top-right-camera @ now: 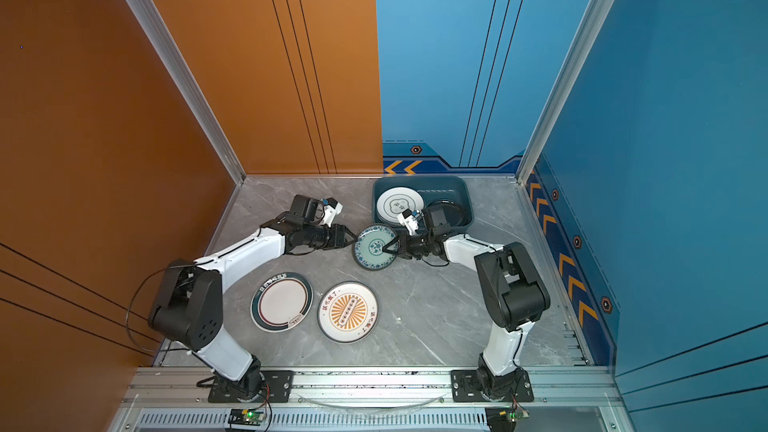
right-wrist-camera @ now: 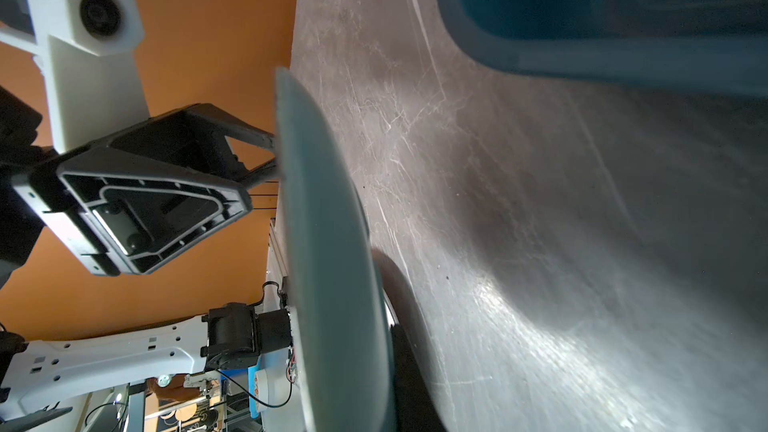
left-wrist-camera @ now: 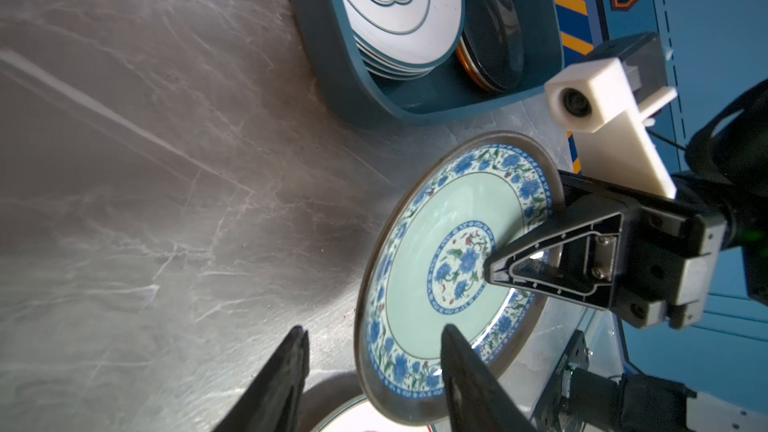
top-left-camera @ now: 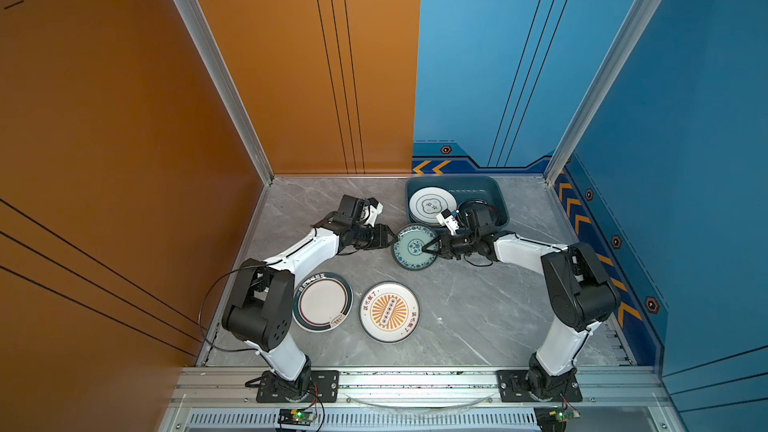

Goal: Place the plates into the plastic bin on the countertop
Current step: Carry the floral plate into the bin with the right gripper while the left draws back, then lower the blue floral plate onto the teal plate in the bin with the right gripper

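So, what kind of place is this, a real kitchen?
Probably a robot test booth, not a real kitchen: a marble-look countertop framed by aluminium rails, an orange wall panel beside a blue wall panel, and a left arm and right arm bolted in front.

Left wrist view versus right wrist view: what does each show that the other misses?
Only left wrist: the teal plate's patterned face, the right tool shut on it, and stacked white plates beside a black plate in the plastic bin. Only right wrist: the plate's plain underside and the orange wall. Both: teal plate, bin, countertop, open left tool.
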